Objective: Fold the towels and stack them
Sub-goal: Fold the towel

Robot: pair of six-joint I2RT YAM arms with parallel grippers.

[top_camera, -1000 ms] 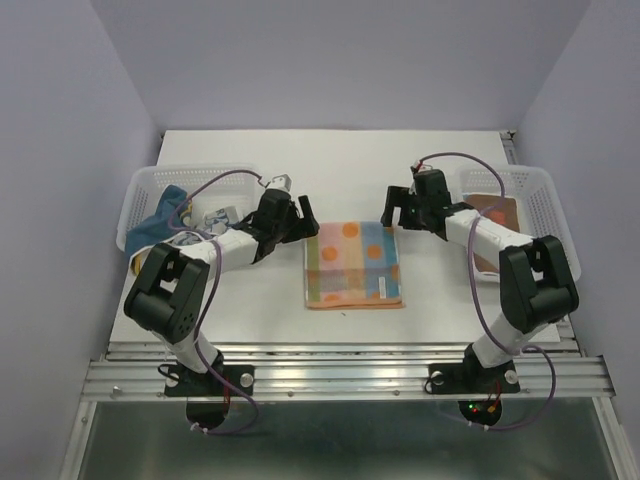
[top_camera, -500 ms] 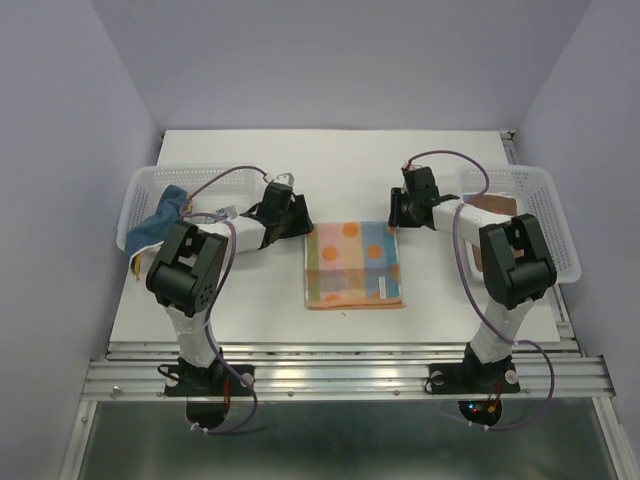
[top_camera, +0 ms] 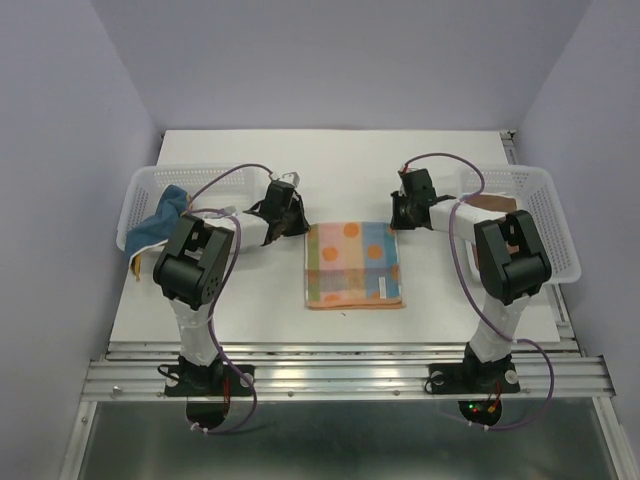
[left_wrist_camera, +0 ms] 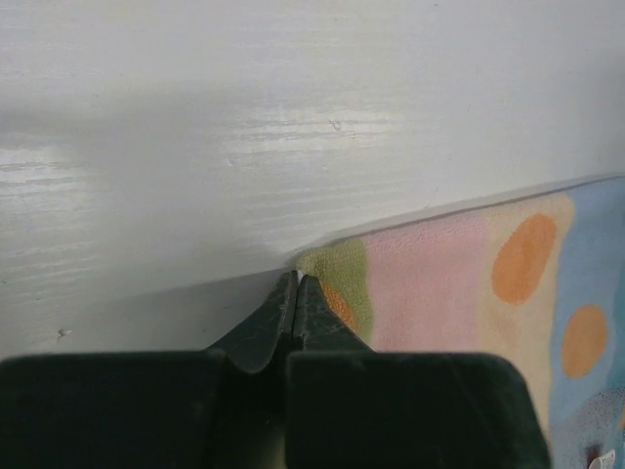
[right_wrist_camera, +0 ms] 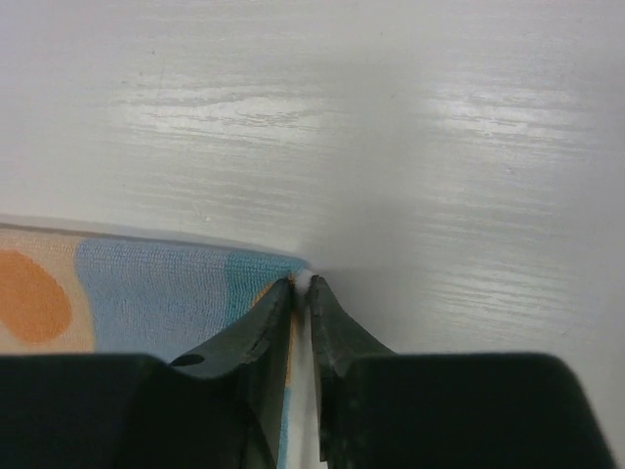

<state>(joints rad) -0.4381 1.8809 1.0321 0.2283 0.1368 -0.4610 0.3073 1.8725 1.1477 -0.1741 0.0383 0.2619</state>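
At the near edge of the desk [top_camera: 250,300] the two arm bases stand side by side, with nothing between them and the work. Just beyond, in the middle of the desk, lies the circle-print towel [top_camera: 355,265], flat and squared. Layered edges along its 6 o'clock side suggest it has been folded at least once.

At the towel's 11 o'clock corner the left pincer [top_camera: 304,227] is pressed together. Its wrist view shows the tips meeting right on the green corner, so it appears to be pinching the cloth. At the 1 o'clock corner the right pincer [top_camera: 396,223] is likewise closed, on the blue corner, with only a pale sliver between the tips.

My reading is that a further fold is being set up, with the far edge to be carried toward 6 o'clock. That fold and the stacking are not yet done.

Further out, at 9 to 10 o'clock, the left basket [top_camera: 140,185] holds a crumpled dark blue towel [top_camera: 160,215] and other cloth, all unfolded. At 2 to 3 o'clock the right basket [top_camera: 562,235] holds a brown towel [top_camera: 492,204] lying flat, possibly the start of the stack.

Both forearms lie low beside the baskets and purple cables arch over them. Nothing lies in the fold's way.
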